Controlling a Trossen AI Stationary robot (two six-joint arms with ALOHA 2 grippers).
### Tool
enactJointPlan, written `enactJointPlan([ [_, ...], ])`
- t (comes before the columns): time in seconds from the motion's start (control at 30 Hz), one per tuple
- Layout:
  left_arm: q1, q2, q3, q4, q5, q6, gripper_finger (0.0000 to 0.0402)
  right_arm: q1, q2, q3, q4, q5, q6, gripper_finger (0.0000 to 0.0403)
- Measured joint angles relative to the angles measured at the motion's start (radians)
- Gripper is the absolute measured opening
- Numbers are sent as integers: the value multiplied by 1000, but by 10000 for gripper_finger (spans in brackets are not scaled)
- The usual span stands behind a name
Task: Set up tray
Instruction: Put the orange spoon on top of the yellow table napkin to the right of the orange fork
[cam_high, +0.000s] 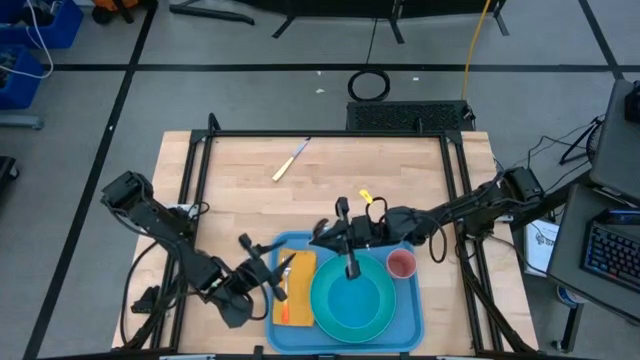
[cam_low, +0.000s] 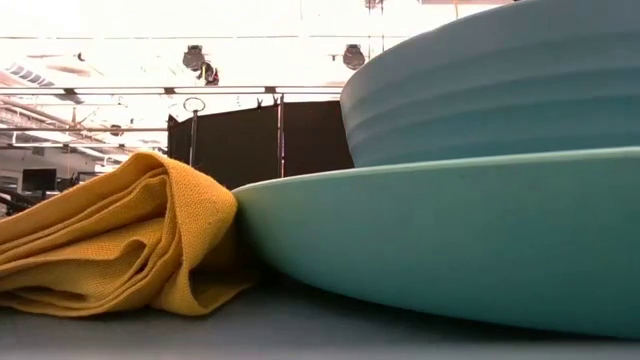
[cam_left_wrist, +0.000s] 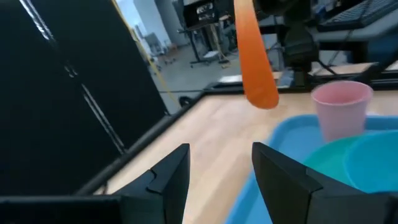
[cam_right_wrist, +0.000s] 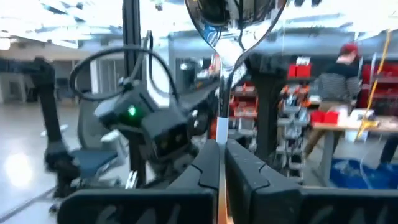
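Sitting at the table's front edge, the tray (cam_high: 408, 312) carries a folded yellow napkin (cam_high: 300, 280) on its left side, a turquoise plate (cam_high: 352, 300) in the middle touching the napkin's fold, and a pink cup (cam_high: 401, 264) by the far right corner. An orange-handled utensil (cam_high: 283, 314) lies on the napkin. The left gripper (cam_high: 272, 272) hovers just beside the napkin's left edge, fingers (cam_left_wrist: 177, 171) spread with nothing between them. Slightly farther back, the right gripper (cam_right_wrist: 221, 152) hangs over the plate's far rim, clamped tight on the thin stem of a spoon (cam_right_wrist: 231, 22), whose shiny bowl points up. Farther on, a yellow-handled knife (cam_high: 290, 160) lies alone on bare wood, well apart from the tray. The main risk, as I judge it, is the spoon: gripped on so narrow a stem it could pivot or slip, and released over the plate it would rattle into the dish rather than lie on the tray or napkin. The two arms are also close together, so a sideways move by either could clip the other or nudge the cup over. The knife's flat lie may make it hard to pinch.
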Motion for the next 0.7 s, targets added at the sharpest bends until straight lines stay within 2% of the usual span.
enactJointPlan([
  [0.1,19,0,0,50,-19,81,179,0,0,0,46,1,-6,0],
  [0.23,40,0,0,101,5,152,179,0,0,0,61,0,-41,0],
  [0.7,116,0,0,216,40,251,179,-8,8,0,104,34,-89,0],
])
